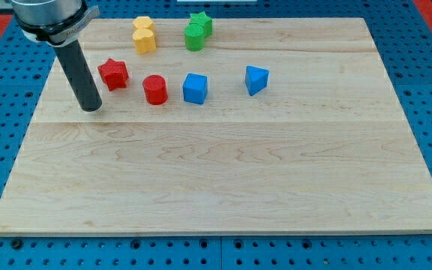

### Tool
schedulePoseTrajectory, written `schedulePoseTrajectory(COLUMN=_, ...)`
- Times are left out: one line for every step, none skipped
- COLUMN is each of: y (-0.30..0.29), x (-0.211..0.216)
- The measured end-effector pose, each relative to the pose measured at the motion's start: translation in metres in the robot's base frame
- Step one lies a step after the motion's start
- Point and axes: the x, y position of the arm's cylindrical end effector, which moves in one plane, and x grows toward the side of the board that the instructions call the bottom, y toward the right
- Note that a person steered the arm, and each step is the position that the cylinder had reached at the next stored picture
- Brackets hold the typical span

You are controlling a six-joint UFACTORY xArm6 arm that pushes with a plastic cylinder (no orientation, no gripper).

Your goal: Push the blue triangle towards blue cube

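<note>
The blue triangle (256,79) lies on the wooden board, right of centre near the view's top. The blue cube (195,88) sits a short way to its left, with a gap between them. My tip (91,107) rests on the board at the view's left, below and left of the red star (114,73), far from both blue blocks. The rod rises up and left from the tip to the arm's grey end.
A red cylinder (155,89) stands just left of the blue cube. Two yellow blocks (144,34) and two green blocks (197,30) sit close together near the board's top edge. The board (223,180) lies on a blue pegboard table.
</note>
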Motion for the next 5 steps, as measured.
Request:
schedulePoseTrajectory(y=-0.004, x=0.003)
schedulePoseTrajectory(y=-0.004, x=0.046)
schedulePoseTrajectory(y=0.059, x=0.057)
schedulePoseTrajectory(y=0.18, x=0.035)
schedulePoseTrajectory(y=0.284, x=-0.003)
